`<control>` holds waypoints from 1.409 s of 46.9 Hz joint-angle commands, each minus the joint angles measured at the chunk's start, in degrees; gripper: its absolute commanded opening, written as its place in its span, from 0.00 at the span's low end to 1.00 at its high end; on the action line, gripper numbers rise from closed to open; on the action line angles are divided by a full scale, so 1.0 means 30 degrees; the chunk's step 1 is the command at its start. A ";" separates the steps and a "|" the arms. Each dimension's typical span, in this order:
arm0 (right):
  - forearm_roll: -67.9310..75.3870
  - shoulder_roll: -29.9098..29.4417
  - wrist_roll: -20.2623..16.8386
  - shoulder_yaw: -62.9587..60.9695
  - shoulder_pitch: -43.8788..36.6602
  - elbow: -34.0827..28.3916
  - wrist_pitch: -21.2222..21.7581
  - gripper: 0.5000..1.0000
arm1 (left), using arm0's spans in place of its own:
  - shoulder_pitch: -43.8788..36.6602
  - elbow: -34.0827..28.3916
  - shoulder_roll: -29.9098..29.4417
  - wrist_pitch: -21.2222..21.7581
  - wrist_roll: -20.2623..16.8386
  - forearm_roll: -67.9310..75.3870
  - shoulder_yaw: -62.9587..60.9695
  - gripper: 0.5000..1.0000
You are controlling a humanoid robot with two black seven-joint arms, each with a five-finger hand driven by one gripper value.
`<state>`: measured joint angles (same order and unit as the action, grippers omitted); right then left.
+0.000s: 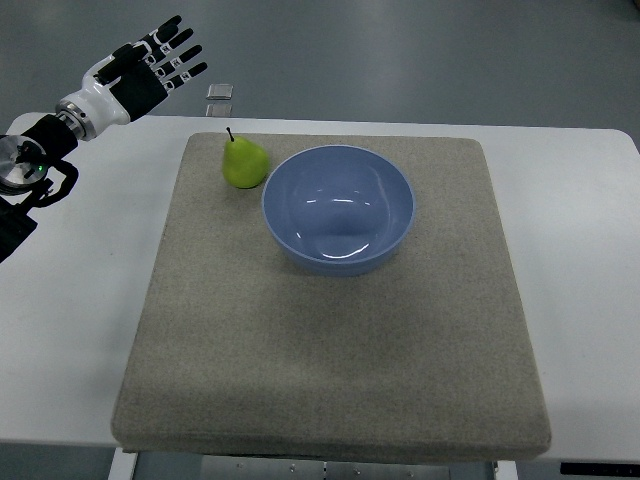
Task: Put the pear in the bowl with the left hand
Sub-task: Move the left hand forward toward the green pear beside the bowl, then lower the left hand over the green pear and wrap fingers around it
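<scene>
left hand (150, 65) past table's far-left edge — fingers spread, released — pear (244, 162) touching bowl (338, 207).

White table (580, 230) carries a grey mat (330, 350). Blue bowl (338, 208) sits on the mat's far half, empty. Green pear (244, 162) stands upright just beside the bowl's left rim, stem up. Left hand (150, 65) is raised beyond the table's far-left corner, fingers spread, holding nothing, well apart from the pear.
</scene>
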<state>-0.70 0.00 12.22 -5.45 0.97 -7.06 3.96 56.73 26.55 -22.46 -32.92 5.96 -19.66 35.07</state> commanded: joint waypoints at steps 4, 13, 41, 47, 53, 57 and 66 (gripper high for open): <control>0.0000 0.0000 0.0000 0.0000 -0.0001 0.0009 0.0000 0.85 | -0.0012 -0.0030 -0.0188 -0.0042 0.0004 0.0136 0.0000 0.99; 0.0000 0.0000 0.0000 0.0000 -0.0001 0.0009 0.0000 0.85 | 0.0076 -0.0060 -0.0277 -0.0218 0.0004 0.0283 -0.0205 0.99; 0.0000 0.0000 0.0000 0.0000 -0.0001 0.0009 0.0000 0.85 | 0.1042 -0.0763 -0.0628 -0.0694 -0.0463 0.9123 -0.2169 0.99; 0.0000 0.0000 0.0000 0.0000 -0.0001 -0.0020 0.0000 0.85 | 0.1569 -0.0734 -0.0628 -0.0694 -0.2687 1.2494 -0.2227 0.99; 0.0000 0.0000 0.0000 0.0000 -0.0001 0.0009 0.0000 0.85 | 0.2242 -0.0675 -0.0628 -0.0694 -0.4886 1.6330 -0.2256 0.98; 0.0000 0.0000 0.0000 0.0000 -0.0001 -0.0020 0.0000 0.85 | 0.2711 -0.0587 -0.0599 -0.0694 -0.5824 1.9347 -0.2285 0.98; 0.0000 0.0000 0.0000 0.0000 -0.0001 -0.0020 0.0000 0.85 | 0.3562 -0.0587 -0.0599 -0.0600 -0.7582 2.4303 -0.3368 0.96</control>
<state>-0.70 0.00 12.21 -5.45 0.97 -7.06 3.96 66.71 24.80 -24.26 -35.00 -15.28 49.47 26.39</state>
